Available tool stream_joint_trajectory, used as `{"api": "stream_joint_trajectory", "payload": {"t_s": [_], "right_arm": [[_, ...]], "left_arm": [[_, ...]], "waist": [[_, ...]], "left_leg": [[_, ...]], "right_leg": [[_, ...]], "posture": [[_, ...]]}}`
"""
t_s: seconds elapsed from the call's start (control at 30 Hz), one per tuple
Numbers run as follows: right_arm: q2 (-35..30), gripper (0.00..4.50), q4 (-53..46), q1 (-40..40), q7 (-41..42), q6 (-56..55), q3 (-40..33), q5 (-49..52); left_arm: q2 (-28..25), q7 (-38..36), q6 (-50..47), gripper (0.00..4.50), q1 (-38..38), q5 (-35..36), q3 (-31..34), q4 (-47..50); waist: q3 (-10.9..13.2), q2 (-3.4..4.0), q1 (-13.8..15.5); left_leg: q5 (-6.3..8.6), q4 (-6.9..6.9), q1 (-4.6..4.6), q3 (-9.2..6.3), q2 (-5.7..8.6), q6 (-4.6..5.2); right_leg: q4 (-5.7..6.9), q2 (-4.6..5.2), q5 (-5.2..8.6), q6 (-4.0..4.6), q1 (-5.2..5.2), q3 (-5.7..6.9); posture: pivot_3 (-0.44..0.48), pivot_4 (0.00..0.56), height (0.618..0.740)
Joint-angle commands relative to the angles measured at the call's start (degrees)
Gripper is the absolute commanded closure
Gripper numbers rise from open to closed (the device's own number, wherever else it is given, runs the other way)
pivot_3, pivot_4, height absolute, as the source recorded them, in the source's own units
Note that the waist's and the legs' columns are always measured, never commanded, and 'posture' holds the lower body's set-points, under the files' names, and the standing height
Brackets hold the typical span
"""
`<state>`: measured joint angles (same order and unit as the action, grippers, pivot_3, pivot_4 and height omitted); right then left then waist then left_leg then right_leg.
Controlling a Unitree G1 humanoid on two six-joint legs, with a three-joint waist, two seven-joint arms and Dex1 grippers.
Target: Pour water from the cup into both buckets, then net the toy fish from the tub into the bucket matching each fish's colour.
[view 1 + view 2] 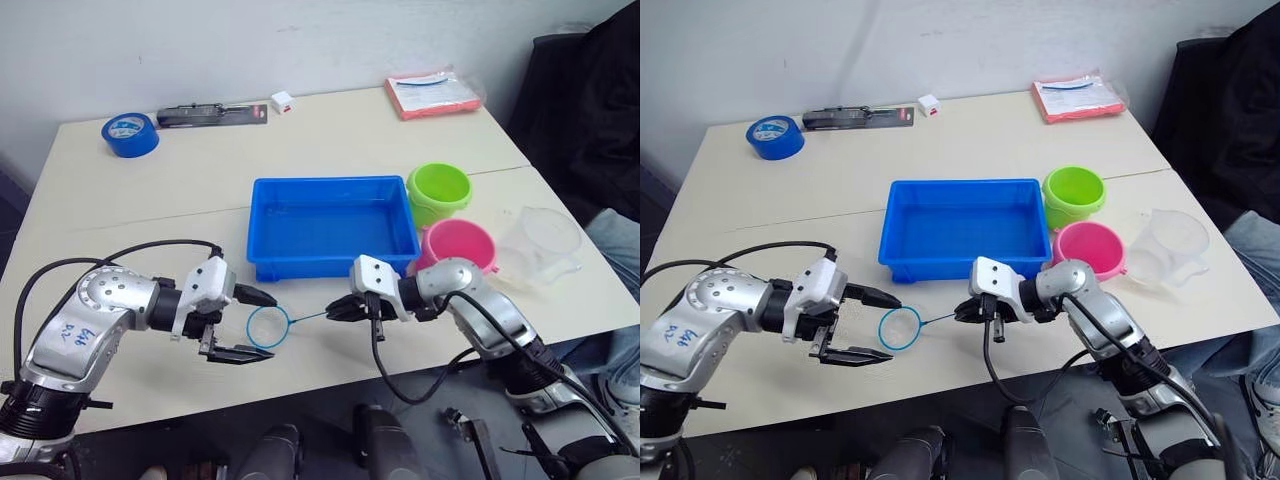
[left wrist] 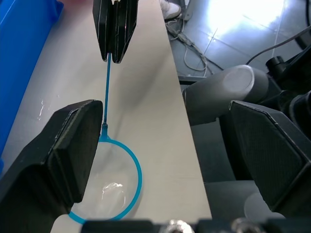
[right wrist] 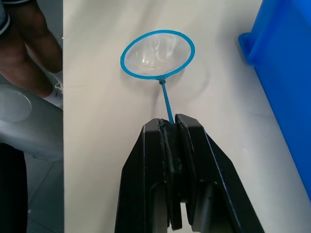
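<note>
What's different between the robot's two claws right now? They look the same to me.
The right gripper is shut on the thin handle of the small blue net; the left gripper is open and holds nothing. The right one points toward the net's hoop from its handle end; the left straddles the hoop. Both have black fingers and hover above the table.

A lab or workshop room is indicated: a plain cream rectangular tabletop set against a bare white wall, a roll of blue adhesive tape and a black hand tool on a packaging card near its far edge, and loose cables on a grey floor.
</note>
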<state>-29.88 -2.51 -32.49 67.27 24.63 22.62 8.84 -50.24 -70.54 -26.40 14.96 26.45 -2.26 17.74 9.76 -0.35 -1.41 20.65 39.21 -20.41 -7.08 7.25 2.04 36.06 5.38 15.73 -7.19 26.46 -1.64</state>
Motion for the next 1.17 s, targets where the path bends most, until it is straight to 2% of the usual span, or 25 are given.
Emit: {"api": "stream_joint_trajectory", "payload": {"t_s": [0.03,0.17,0.2,0.23,0.57,0.7,0.87,0.97,1.17], "right_arm": [[0.2,2.67,0.9,-1.4,0.8,-2.2,-0.5,0.2],[-0.8,0.98,0.7,-0.9,1.3,-2.9,-1.0,0.3],[-1.4,0.32,-0.1,-0.6,1.3,-2.5,-1.2,0.3],[-2.2,0.06,-1.2,-0.1,1.5,-1.7,-1.5,0.6],[-12.7,0.06,-14.3,9.8,-0.9,5.4,-7.7,2.9],[-15.2,0.06,-20.0,14.8,-2.0,8.2,-12.6,6.6],[-16.0,0.06,-27.4,19.8,-5.3,15.4,-19.0,12.5],[-15.7,0.06,-29.0,23.1,-7.8,16.0,-19.5,12.6],[-14.5,0.06,-26.6,26.6,-12.1,14.0,-17.8,10.5]], "left_arm": [[0.1,1.0,2.1,0.00,-0.1,-0.8,1.1,0.6],[0.0,1.9,3.1,0.00,-0.1,-0.8,2.2,-0.4],[0.0,2.3,3.1,0.00,-0.1,-0.6,2.7,-0.7],[0.0,2.7,3.0,0.00,-0.2,-0.3,3.2,-0.7],[0.3,6.9,2.1,0.00,-7.6,1.2,8.9,2.3],[1.1,9.3,1.0,0.00,-11.5,2.9,11.5,5.2],[3.4,14.9,-0.5,0.00,-19.3,3.3,16.5,8.5],[5.2,18.1,-0.9,0.00,-23.7,2.4,18.5,9.1],[8.1,19.3,3.6,0.00,-29.7,-0.1,18.0,5.3]], "waist": [[0.0,0.00,0.0],[0.0,0.00,0.0],[0.0,0.00,0.0],[0.0,0.00,0.0],[0.0,0.00,0.5],[0.0,0.00,1.4],[0.0,0.00,1.8],[0.0,0.00,2.3],[0.0,-0.01,2.9]], "left_leg": [[0.00,0.00,0.00,0.00,-0.01,0.00],[0.00,-0.01,0.00,-0.01,-0.01,0.00],[0.00,-0.01,0.00,-0.01,-0.01,0.00],[0.00,-0.01,0.00,-0.01,-0.01,0.00],[0.01,-0.03,0.00,0.00,-0.02,0.01],[0.02,-0.04,0.01,0.04,-0.03,0.00],[0.03,-0.04,0.04,0.04,-0.03,0.01],[0.03,-0.04,0.04,0.03,-0.04,0.01],[0.04,-0.04,0.14,0.12,-0.03,0.03]], "right_leg": [[0.00,0.00,0.00,0.00,0.00,-0.01],[0.00,-0.01,0.00,0.00,0.01,0.00],[0.00,-0.01,0.00,0.00,0.01,0.00],[0.00,-0.01,0.00,0.00,0.01,0.00],[-0.10,0.00,0.00,0.00,0.00,-0.08],[-0.12,-0.01,0.01,0.01,0.01,-0.16],[-0.18,-0.01,0.01,0.01,-0.02,-0.25],[-0.21,-0.01,0.01,0.01,-0.05,-0.25],[-0.21,0.00,0.00,0.02,-0.15,-0.26]], "posture": [[0.000,0.150,0.740],[0.000,0.150,0.740],[0.000,0.150,0.740],[0.000,0.150,0.740],[0.000,0.150,0.740],[0.000,0.150,0.740],[0.000,0.150,0.740],[0.000,0.150,0.740],[0.000,0.150,0.740]]}}
